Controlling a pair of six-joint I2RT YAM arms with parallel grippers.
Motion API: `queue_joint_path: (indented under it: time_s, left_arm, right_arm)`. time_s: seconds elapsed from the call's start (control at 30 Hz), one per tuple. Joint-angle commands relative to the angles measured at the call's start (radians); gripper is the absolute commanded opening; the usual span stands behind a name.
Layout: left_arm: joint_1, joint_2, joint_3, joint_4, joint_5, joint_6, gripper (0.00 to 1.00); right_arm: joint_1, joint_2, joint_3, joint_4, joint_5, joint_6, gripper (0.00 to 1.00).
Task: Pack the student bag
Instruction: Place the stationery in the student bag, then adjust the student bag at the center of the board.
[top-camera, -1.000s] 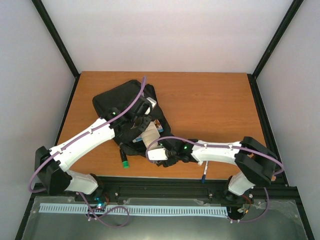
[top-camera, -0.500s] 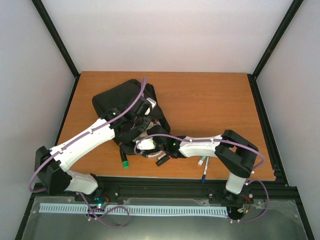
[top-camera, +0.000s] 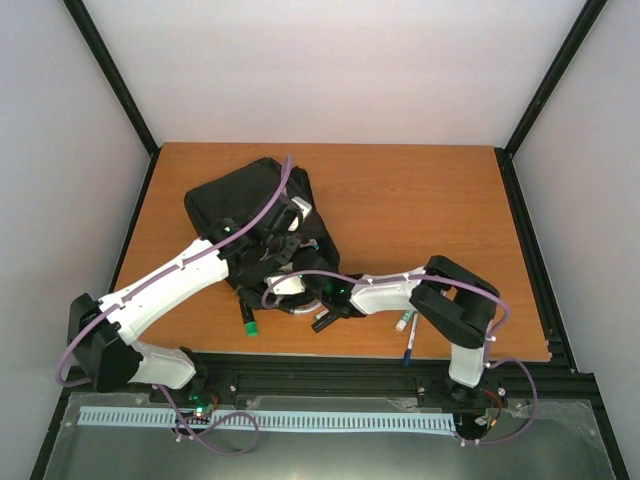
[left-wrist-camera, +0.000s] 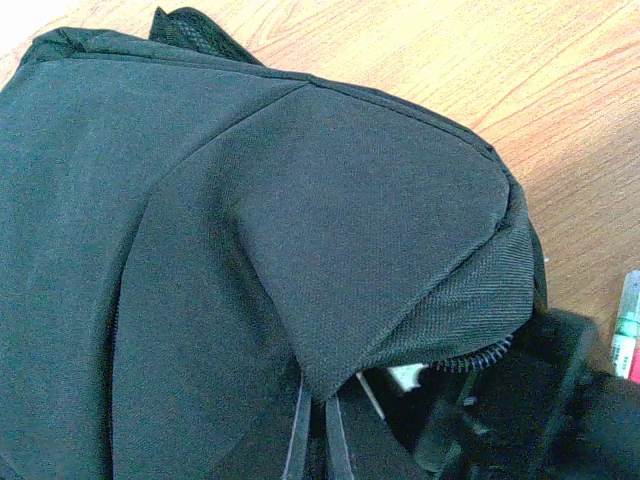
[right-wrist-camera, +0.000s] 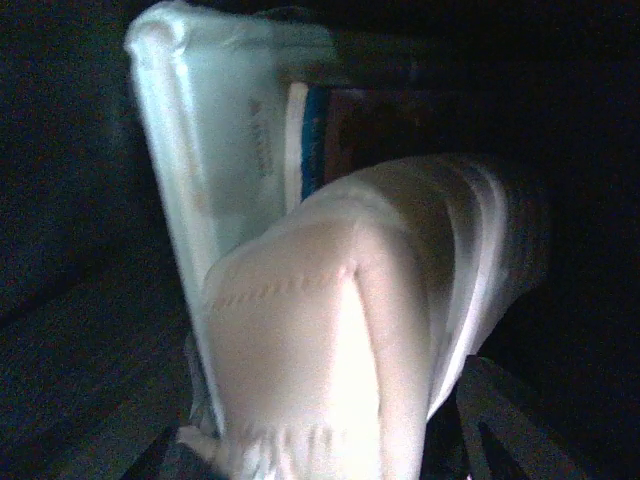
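Note:
The black student bag (top-camera: 240, 200) lies at the table's back left and fills the left wrist view (left-wrist-camera: 250, 200). My left gripper (top-camera: 283, 237) is shut on the bag's flap (left-wrist-camera: 400, 250), holding it up over the zip opening; its jaws (left-wrist-camera: 315, 430) pinch the fabric. My right gripper (top-camera: 300, 297) is open around a white pencil pouch (top-camera: 289, 287) at the bag's mouth. In the right wrist view the pouch (right-wrist-camera: 320, 330) fills the jaws (right-wrist-camera: 330, 445) inside the dark bag, against a plastic-wrapped book (right-wrist-camera: 210, 160).
A green-capped marker (top-camera: 249, 318) lies by the front edge, left of the pouch. A white marker (top-camera: 402, 322) and a blue-tipped pen (top-camera: 409, 346) lie at the front right under my right arm. A marker (left-wrist-camera: 627, 335) shows beside the bag.
My right arm has moved a little left and back at the bag's opening. My left gripper has kept hold of the flap.

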Motion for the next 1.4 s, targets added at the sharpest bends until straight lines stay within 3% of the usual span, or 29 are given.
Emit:
queue_joint_path:
  time_s: [0.0, 0.3, 0.53, 0.63, 0.87, 0.97, 1.2, 1.37]
  left_arm:
    - [0.004, -0.028, 0.005, 0.038, -0.021, -0.001, 0.01]
    - [0.006, 0.051, 0.04, -0.069, 0.048, -0.082, 0.08]
    - [0.004, 0.154, 0.002, -0.114, 0.165, -0.156, 0.27]
    - [0.003, 0.157, -0.026, -0.112, 0.187, -0.188, 0.43]
    - [0.007, -0.068, -0.101, 0.016, 0.316, -0.241, 0.99]
    - [0.056, -0.165, -0.132, 0.052, 0.293, -0.312, 1.0]
    - [0.228, -0.223, -0.166, -0.043, 0.069, -0.564, 1.0]
    - [0.336, -0.277, -0.268, -0.015, 0.058, -0.704, 1.0]
  right_arm:
    - [-0.005, -0.148, -0.068, -0.099, -0.053, 0.039, 0.77]
    - [-0.077, -0.588, -0.208, -0.599, -0.326, 0.243, 0.81]
    - [-0.421, -0.663, -0.145, -0.723, -0.661, 0.465, 0.81]
    - [-0.52, -0.625, -0.078, -0.773, -0.73, 0.537, 0.81]
    - [-0.607, -0.457, 0.129, -0.873, -0.811, 0.657, 0.81]
    - [-0.612, -0.372, 0.228, -0.889, -0.831, 0.733, 0.82]
    - [-0.616, -0.069, 0.496, -0.952, -0.906, 0.901, 0.8]
    - [-0.622, 0.125, 0.633, -0.975, -0.916, 0.997, 0.75]
